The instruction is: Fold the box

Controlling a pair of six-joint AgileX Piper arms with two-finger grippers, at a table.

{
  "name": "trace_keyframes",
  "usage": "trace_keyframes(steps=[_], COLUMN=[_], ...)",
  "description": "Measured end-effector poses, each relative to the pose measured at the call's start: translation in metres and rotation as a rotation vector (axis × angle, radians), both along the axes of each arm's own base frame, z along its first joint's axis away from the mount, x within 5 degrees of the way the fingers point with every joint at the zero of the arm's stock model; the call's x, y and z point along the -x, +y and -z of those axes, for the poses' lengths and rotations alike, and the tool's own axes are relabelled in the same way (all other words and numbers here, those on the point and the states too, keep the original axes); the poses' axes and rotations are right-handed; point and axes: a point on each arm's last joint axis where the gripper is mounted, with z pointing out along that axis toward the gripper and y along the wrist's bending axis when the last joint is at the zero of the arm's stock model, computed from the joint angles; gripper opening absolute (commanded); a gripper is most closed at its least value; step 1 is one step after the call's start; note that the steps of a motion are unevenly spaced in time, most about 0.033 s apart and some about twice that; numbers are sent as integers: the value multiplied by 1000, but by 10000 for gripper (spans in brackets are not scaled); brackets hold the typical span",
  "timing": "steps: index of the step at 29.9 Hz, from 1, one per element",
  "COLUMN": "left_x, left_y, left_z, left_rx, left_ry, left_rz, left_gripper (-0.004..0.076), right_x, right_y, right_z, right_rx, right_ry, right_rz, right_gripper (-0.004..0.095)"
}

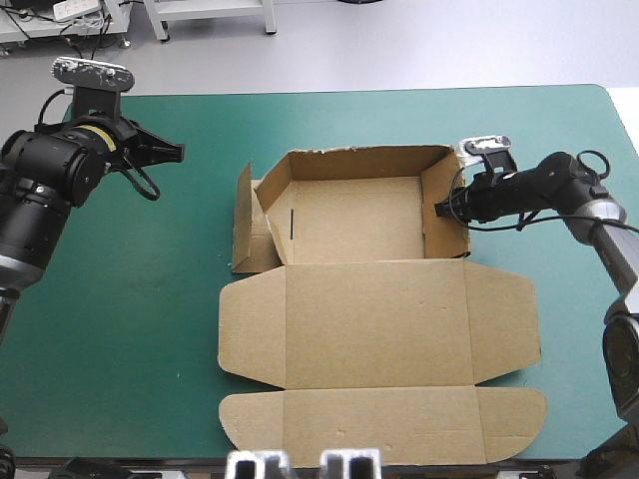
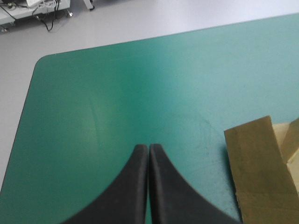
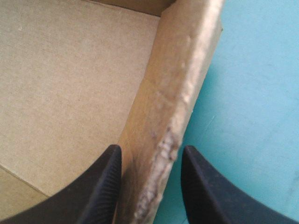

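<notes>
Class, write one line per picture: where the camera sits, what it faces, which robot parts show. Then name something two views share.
High view: above and behind, looking down at the box; both arms show, left gripper, right gripper.
Left wrist view: over the shut left gripper, facing teal-green cover and the box's left flap.
Right wrist view: over the open right gripper, astride the box's right wall.
Shared: the high view also shows that wall.
</notes>
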Motion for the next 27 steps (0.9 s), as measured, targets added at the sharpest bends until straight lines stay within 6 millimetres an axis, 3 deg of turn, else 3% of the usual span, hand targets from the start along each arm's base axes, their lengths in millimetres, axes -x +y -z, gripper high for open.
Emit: trace_keyframes(steps=[6, 10, 15, 18, 21, 27], left_x=[-7, -6, -4, -2, 0, 2], left_y=[-1, 0, 1, 2, 1, 0], left_z=[13, 16, 18, 20, 22, 24], left_rx=[-29, -47, -70, -74, -62, -67], left_ry=[83, 114, 154, 177, 206, 249], left_rz=[-6, -6, -4, -8, -6, 11], left_gripper=[-7, -7, -8, -8, -8, -8], right_x=[-10, -13, -4, 6, 15, 12], right_y=[-1, -3, -7, -7, -7, -10], right_z=[-28, -65, -106, -125, -134, -118], right_rx=[31, 69, 114, 116, 94, 134], right_ry=[-76, -137, -153, -116, -47, 67], right_rz=[-30, -30, -23, -25, -4, 6], right_gripper=[399, 399, 398, 346, 270, 253])
